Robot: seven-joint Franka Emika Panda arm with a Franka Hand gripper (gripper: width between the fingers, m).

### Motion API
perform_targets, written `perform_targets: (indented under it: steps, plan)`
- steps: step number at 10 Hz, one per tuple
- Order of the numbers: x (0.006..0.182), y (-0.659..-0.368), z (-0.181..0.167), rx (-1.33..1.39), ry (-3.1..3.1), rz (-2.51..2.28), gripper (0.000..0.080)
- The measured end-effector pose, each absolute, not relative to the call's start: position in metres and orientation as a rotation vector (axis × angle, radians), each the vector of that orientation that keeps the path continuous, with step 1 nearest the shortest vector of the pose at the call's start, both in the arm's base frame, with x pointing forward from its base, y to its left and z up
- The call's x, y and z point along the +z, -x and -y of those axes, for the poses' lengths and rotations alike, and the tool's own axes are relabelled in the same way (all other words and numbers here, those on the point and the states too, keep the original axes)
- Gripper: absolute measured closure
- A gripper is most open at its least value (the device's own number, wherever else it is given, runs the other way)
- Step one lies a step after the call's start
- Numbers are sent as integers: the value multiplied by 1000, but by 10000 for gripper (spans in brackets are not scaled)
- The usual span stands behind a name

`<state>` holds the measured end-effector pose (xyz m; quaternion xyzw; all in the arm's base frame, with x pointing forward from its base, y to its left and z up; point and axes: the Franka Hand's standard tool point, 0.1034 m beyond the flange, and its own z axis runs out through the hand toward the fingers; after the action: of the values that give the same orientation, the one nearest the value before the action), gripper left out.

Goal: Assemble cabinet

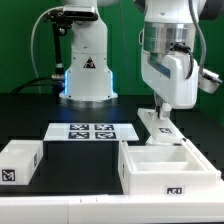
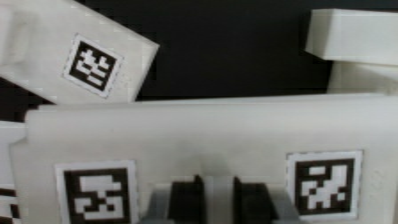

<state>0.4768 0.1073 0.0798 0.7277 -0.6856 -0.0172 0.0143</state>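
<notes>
Block: far on the exterior view's left I've got a small white block (image 1: pixel 18 160) sitting on the black table (image 1: pixel 70 205), with one tag on the face turned toward the camera.
Pedestal: the arm's white pedestal (image 1: pixel 85 70) stands at the back of the table, with a blue glow at its foot.
Marker board: the marker board (image 1: pixel 90 132) lies flat in front of the pedestal showing four tags, apart from the block and apart from the cabinet.
White part: right of the board I see a smaller tagged white part (image 1: pixel 160 125) directly under the gripper and just behind the cabinet's back wall.
Gripper: the gripper (image 1: pixel 158 111) hangs low from the arm at the top right, with its tips at that white part. On the wrist view the gripper (image 2: pixel 214 200) shows two dark fingers (image 2: pixel 187 198) with only a narrow slit between them. They are pinching that white part.
White panel: on the wrist view a broad white panel (image 2: pixel 196 125) with two tags fills the middle. I can't say whether it is the same white part.
Cabinet: the cabinet (image 1: pixel 150 185) sits front right on the table. It's an open-topped white box with a divider inside and one small tag on its front wall, and nothing is gripping it.
Other pieces: the wrist view also shows a tilted tagged piece (image 2: pixel 89 62) and a plain white piece (image 2: pixel 347 40) beyond the panel.
</notes>
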Motion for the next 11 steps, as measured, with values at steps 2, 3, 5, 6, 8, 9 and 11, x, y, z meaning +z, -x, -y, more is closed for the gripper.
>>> perform_targets:
  steps: [2,3,5,6,8,9,11]
  plan:
    - [77,-476,-108,-52,-2265,2125,733]
    - [74,-478,-109,-47,-2264,2119,733]
    - [75,-490,-110,-29,-2268,2120,733]
    - [76,-495,-109,-24,-2269,2120,733]
    - [77,-498,-109,-17,-2273,2117,733]
    - [76,-498,-109,-17,-2273,2116,733]
    - [75,-497,-108,-17,-2271,2114,733]
